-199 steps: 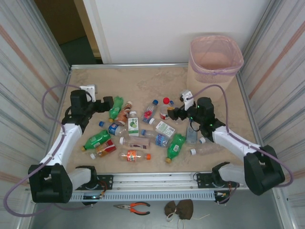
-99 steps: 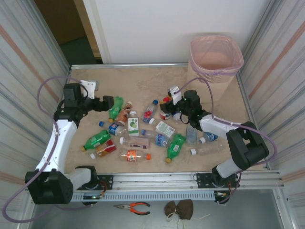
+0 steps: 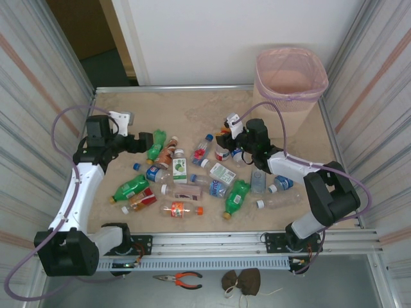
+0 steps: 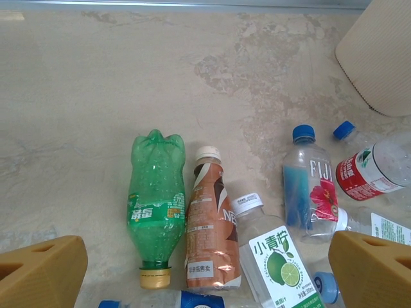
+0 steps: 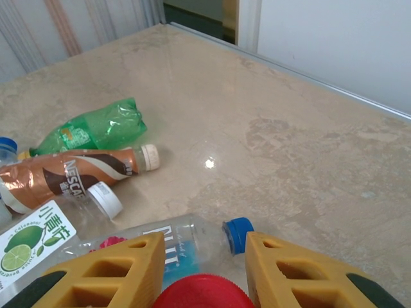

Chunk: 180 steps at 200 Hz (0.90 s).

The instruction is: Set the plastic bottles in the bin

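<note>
Several plastic bottles (image 3: 186,179) lie scattered over the middle of the table. The bin (image 3: 290,80), beige with a pink liner, stands at the far right corner. My left gripper (image 3: 146,141) hangs open above a green bottle (image 4: 154,192), a brown bottle (image 4: 209,224) and a lime-labelled bottle (image 4: 276,256), holding nothing (image 4: 209,256). My right gripper (image 3: 225,131) sits at the pile's far right side. In the right wrist view the right gripper (image 5: 204,256) has its yellow fingers (image 5: 109,269) pressed on either side of a red-capped bottle (image 5: 202,292). A clear blue-capped bottle (image 5: 192,240) lies just beyond.
The bin's ribbed wall (image 4: 382,58) stands past a red-labelled bottle (image 4: 369,170). Bare tabletop (image 3: 192,109) stretches along the far side. Striped walls close in left and right. Pliers (image 3: 180,278) and a brown cloth (image 3: 241,280) lie below the front rail.
My right arm swung left and away from the base to the red-capped bottle, and its jaws narrowed onto the cap. The left arm lifted and shifted slightly, still open.
</note>
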Motion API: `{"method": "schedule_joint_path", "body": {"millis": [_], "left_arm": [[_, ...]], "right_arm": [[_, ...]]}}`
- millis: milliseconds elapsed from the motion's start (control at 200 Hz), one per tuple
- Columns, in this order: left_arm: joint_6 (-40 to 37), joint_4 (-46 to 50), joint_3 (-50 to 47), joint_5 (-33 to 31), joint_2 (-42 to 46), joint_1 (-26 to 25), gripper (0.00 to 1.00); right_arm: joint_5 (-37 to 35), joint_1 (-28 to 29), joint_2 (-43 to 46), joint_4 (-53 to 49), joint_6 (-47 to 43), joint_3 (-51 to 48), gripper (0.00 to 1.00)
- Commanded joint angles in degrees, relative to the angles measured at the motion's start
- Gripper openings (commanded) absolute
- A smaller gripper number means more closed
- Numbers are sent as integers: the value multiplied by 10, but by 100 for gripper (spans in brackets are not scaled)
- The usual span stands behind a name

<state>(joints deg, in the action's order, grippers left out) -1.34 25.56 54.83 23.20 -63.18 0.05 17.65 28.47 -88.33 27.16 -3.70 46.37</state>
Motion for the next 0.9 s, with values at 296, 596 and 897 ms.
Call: {"method": "schedule_joint_path", "body": {"millis": [296, 596, 897], "left_arm": [[-8, -2, -8, 15, 24, 4, 97], [-6, -7, -10, 18, 28, 4, 97], [-2, -11, -15, 19, 34, 4, 97]], "right_arm": [[-40, 8, 90, -97, -7, 79, 19], [-109, -9, 146, -257, 4, 230, 10], [-130, -126, 127, -400, 94, 423, 0]]}}
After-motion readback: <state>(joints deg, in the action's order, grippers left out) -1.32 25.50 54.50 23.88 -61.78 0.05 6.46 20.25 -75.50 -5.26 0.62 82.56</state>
